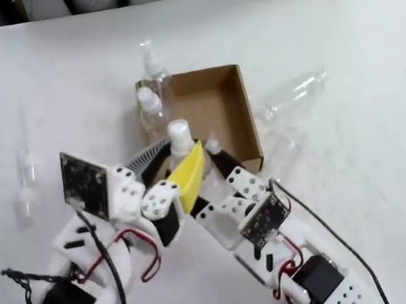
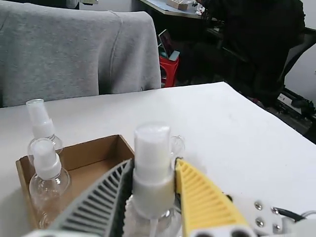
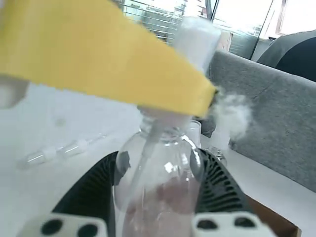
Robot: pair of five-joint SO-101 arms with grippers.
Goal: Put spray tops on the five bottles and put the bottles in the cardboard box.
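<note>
The left gripper [image 2: 154, 170] has its grey and yellow jaws clamped on the white spray top [image 2: 152, 148] of a clear bottle [image 3: 158, 197]. The right gripper [image 3: 159, 165] holds the bottle's body tight between black jaws. The high view places this pair at the near left corner of the cardboard box [image 1: 215, 106]. The left wrist view shows one capped bottle [image 2: 48, 180] standing inside the box. A second capped bottle [image 2: 41, 126] stands seemingly just behind the box wall. In the high view another clear bottle [image 1: 293, 93] lies on its side on the worktop [image 1: 355, 31] beside the box. Loose spray tops [image 3: 75, 146] lie well apart from the box.
</note>
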